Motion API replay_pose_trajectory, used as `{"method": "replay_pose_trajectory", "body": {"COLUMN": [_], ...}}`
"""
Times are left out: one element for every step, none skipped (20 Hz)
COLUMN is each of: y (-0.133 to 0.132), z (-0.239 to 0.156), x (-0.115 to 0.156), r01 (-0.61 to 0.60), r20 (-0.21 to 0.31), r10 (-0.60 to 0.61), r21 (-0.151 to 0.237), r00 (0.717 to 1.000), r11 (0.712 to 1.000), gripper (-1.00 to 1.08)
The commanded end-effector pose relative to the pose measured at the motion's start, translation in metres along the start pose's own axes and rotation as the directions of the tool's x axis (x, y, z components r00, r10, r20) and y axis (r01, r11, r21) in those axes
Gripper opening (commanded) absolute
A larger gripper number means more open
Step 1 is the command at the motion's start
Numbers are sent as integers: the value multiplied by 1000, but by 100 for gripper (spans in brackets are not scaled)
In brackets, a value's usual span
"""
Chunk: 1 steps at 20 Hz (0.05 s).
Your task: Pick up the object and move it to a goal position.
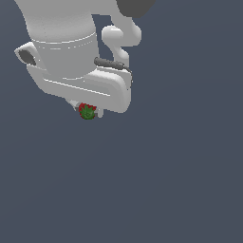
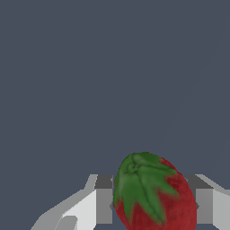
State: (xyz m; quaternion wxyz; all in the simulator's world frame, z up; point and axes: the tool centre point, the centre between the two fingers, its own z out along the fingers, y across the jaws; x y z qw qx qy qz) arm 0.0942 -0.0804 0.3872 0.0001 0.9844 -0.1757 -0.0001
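The strawberry point(image 2: 155, 195) fills the near part of the wrist view, green cap toward the camera, sitting between the two fingers point(image 2: 104, 204) of the claw point(image 1: 87, 112), which is closed on its sides; the grip looks narrow and the fruit is round and tapered, so a quick swing or slightly slack squeeze could probably let it twist or slip out; in the exterior view it hangs under the white arm point(image 1: 71, 52); beyond lies only plain grey floor point(image 1: 180, 180), no edges or obstacles visible, no goal marker visible either
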Motion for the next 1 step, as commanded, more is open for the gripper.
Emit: {"method": "replay_pose_trajectory", "body": {"y": [0], "z": [-1], "x": [0], "r01": [0], "r20": [0], "r10": [0], "r21": [0], "r00": [1000], "r11": [1000], "gripper": [-100]}}
